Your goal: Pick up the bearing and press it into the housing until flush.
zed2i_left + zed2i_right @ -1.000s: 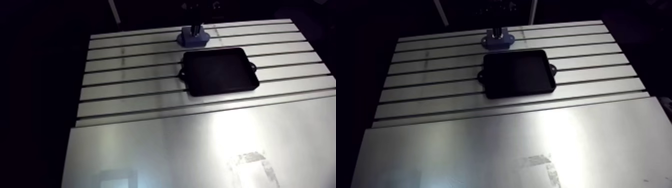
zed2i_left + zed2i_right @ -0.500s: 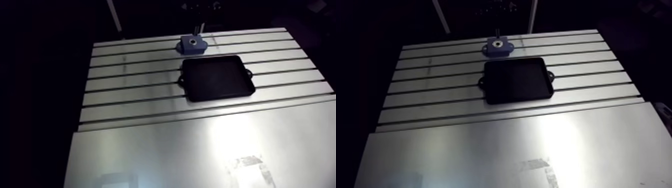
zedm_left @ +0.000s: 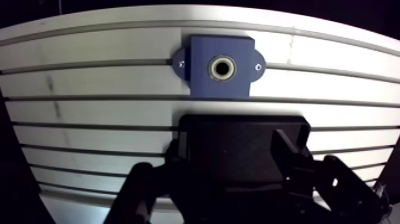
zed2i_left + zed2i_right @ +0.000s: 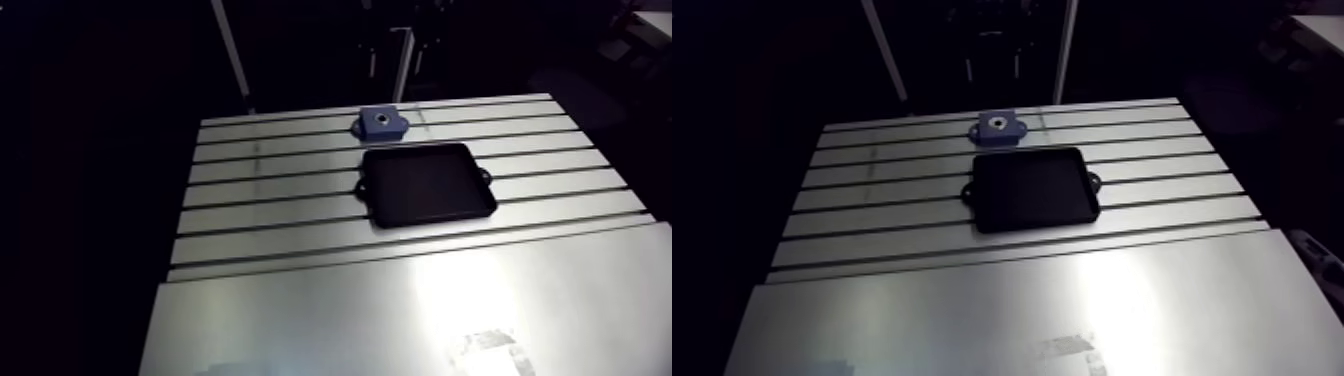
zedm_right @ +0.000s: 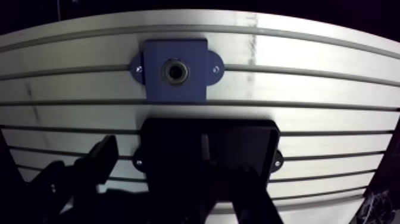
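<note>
The blue housing (image 3: 202,83) sits on the slotted table near its far edge, and it also shows in the arm view as a small blue housing (image 4: 381,122). A metal bearing (image 3: 221,68) sits in its round bore; I cannot tell whether it is flush. In the wrist view my gripper (image 3: 214,173) hangs well above the table, back from the housing and over the black tray. It is open: one of its dark fingers (image 3: 287,149) stands far from the other, with nothing between them.
A black rectangular tray (image 4: 428,185) with small side lugs lies just in front of the housing, across several table slots. A smooth metal plate (image 4: 400,320) covers the near part of the table. The table's edges drop into darkness.
Earlier my gripper stood down on the housing. It has since lifted off, drawn back and opened, leaving the bearing in the bore. The arm view has shifted with the arm.
</note>
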Robot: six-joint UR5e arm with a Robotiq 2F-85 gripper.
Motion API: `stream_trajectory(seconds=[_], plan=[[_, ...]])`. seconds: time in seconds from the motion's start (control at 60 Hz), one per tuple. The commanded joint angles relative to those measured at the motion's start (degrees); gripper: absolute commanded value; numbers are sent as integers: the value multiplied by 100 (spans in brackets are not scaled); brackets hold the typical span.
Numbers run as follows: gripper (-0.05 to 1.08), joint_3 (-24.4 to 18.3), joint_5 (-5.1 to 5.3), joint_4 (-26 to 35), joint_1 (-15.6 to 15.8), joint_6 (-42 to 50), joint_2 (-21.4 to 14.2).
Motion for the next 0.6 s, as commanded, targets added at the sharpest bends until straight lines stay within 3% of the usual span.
stream_trajectory(seconds=[0.017, 0.083, 0.217, 0.6], plan=[[0, -351, -35, 1353, 1, 21, -920], [0, -307, -54, 1591, 1, 14, -1276], [0, -193, -35, 1763, 2, 6, -1612], [0, -195, 51, 1907, 33, 5, -1960]])
